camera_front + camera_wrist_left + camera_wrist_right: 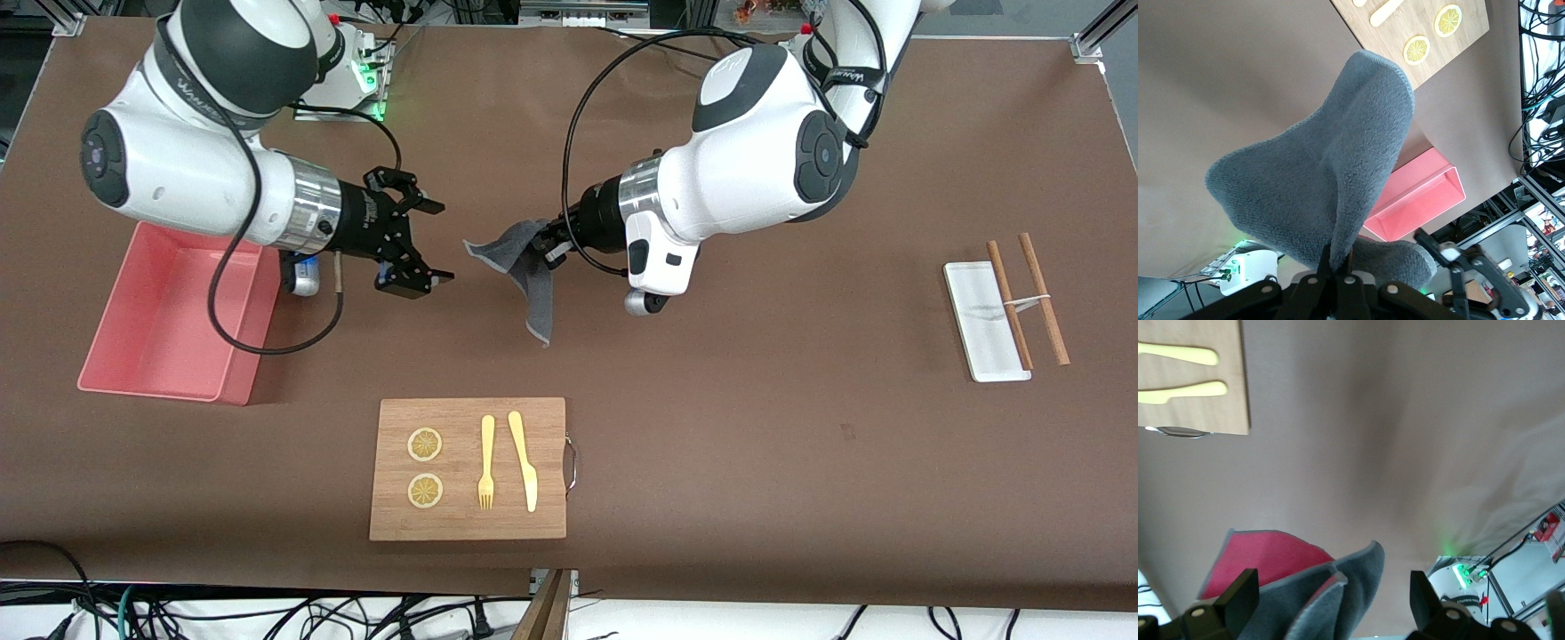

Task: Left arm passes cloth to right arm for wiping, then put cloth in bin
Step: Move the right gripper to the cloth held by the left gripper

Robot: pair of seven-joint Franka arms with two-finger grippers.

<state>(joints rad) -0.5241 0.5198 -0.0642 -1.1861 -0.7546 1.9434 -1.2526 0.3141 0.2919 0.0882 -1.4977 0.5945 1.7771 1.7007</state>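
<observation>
Item: limp dark-grey fabric cloth [526,267], held in mid-air over the bare brown table between the two arms.

Left gripper [553,244] clamped on the cloth's bunched edge, remainder drooping; right gripper [418,242], jaws spread wide and empty, poised beside it near the salmon-pink plastic bin [169,320]. Risk: the right jaws may catch only a loose fold, so the cloth slips to the table once the left gripper releases.

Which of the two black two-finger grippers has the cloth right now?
The left gripper, on the arm based at the front view's right, is shut on the limp dark-grey fabric cloth. The right gripper is open and empty, facing it above the brown table.
</observation>
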